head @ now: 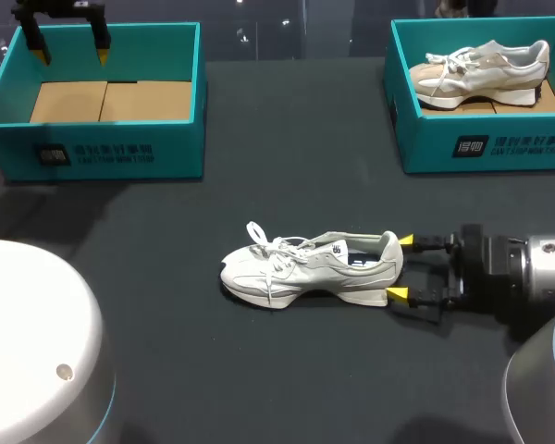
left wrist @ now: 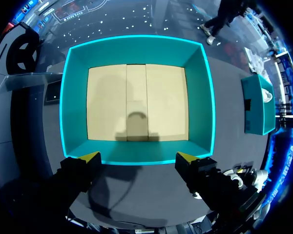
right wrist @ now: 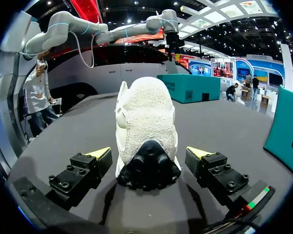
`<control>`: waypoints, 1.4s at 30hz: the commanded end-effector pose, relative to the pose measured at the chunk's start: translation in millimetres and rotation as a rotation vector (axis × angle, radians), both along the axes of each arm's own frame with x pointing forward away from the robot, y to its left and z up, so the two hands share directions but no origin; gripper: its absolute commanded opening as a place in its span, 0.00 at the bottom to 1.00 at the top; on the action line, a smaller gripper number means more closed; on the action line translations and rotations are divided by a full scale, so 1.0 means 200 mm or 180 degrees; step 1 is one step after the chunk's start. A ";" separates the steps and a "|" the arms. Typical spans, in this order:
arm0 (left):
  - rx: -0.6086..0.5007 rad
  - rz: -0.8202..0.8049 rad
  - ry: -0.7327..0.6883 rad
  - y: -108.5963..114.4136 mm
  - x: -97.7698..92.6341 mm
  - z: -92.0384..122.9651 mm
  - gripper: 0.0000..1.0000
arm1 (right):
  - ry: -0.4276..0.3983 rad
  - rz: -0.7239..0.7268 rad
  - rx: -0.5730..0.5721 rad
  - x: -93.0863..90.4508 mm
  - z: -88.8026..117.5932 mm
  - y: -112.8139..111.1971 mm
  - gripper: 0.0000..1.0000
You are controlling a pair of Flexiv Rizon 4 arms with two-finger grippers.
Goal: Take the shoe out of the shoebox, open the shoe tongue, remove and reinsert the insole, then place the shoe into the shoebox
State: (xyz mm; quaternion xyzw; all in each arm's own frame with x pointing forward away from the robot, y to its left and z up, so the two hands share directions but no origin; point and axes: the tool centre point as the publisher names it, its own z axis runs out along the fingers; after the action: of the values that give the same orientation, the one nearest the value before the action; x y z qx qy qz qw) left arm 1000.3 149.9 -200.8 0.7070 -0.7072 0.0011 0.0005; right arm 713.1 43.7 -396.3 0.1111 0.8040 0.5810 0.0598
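Now straddling the heel of the shoe point(head: 305, 270), lower centre, with the right gripper point(head: 401, 268) spread (not yet pinching), readying a grasp; parking the left gripper point(head: 71, 54), released, above the upper-left shoebox point(head: 120, 148).

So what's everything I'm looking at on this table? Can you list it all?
table: one, dark grey, under everything.
left shoebox: one, teal with a brown cardboard floor, far left corner, nothing in it.
right shoebox: one, teal, far right corner.
boxed shoe: one, white and beige, lying inside the right shoebox.
loose shoe: one, white and pale grey, on its sole in the middle of the table, laces toward the left.
left tool: one, black with yellow tips, open, above the left shoebox.
right tool: one, black with yellow tips, open, one finger on each side of the loose shoe's heel without gripping it.
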 end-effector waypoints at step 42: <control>0.0002 0.0000 0.0002 0.00 0.00 0.00 1.00 | -0.0013 0.0600 -0.0087 0.07 -0.05 0.23 0.00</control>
State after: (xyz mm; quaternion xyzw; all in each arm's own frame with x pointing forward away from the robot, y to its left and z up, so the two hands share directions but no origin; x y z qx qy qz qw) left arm 1000.3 149.9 -200.8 0.7071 -0.7072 0.0011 0.0005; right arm 723.3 87.2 -406.6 0.0376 0.8165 0.5759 0.0158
